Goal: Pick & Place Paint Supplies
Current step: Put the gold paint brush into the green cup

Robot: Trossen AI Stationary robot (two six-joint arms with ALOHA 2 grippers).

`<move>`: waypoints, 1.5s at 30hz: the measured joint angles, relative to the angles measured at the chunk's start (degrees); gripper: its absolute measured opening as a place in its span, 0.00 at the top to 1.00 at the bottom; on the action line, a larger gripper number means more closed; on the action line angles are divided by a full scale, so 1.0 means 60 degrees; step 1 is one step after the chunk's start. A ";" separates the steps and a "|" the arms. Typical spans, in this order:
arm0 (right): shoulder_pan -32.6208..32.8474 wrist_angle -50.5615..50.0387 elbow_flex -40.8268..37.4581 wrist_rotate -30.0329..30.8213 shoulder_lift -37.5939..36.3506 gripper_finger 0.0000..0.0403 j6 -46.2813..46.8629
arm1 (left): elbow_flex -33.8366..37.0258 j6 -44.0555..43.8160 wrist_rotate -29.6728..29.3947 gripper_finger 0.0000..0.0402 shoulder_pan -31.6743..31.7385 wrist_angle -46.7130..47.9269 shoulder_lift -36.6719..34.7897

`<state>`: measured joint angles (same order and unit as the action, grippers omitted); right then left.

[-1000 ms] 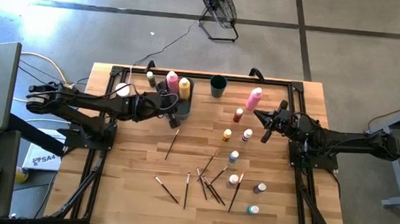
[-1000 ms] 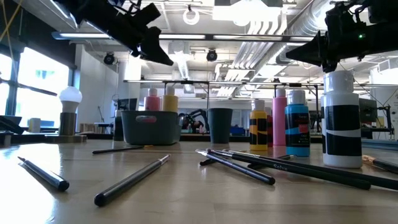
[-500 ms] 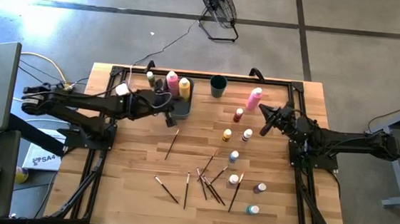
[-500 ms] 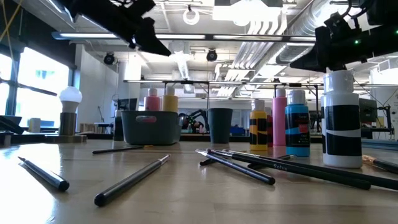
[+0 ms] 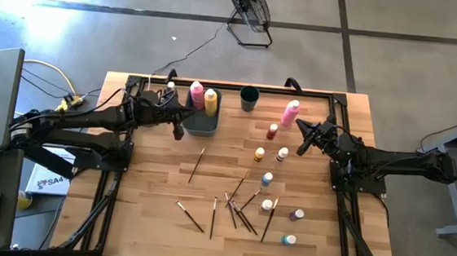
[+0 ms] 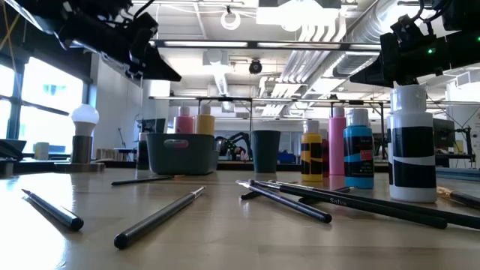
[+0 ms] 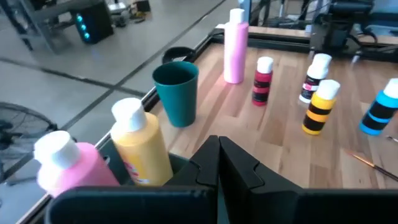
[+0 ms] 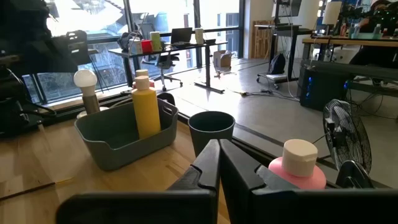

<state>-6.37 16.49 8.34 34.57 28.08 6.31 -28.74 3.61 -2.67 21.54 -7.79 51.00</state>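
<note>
Now | left hand [image 5: 178,132] closed beside bin [image 5: 204,126] | right hand [image 5: 299,147] closed, empty

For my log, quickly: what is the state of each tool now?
Left tool: closed, holding nothing, beside the grey bin.
Right tool: closed, holding nothing, near the pink bottle.

Pink [image 5: 197,91] and yellow squeeze bottles [image 5: 211,100] upright just beyond the closed left gripper [image 5: 177,131]; paintbrushes [image 5: 238,209] scattered flat, some crossing
</note>
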 joint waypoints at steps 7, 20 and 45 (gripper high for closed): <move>0.0000 -0.0004 0.0000 -0.0321 0.0000 0.99 0.0018 | 0.0595 0.0363 0.1037 0.99 -0.0029 -0.0853 0.0000; 0.0000 0.0000 0.0000 -0.1326 0.0000 0.99 0.0011 | 0.0886 0.0082 0.2287 0.99 -0.0029 -0.0922 0.0044; 0.0000 0.0000 0.0000 -0.1322 0.0000 0.99 -0.0087 | 0.0883 0.0071 0.2302 0.99 -0.0029 -0.1020 0.0044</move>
<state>-6.37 16.49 8.34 26.63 28.08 5.78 -23.44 4.03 11.14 21.37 -13.91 51.27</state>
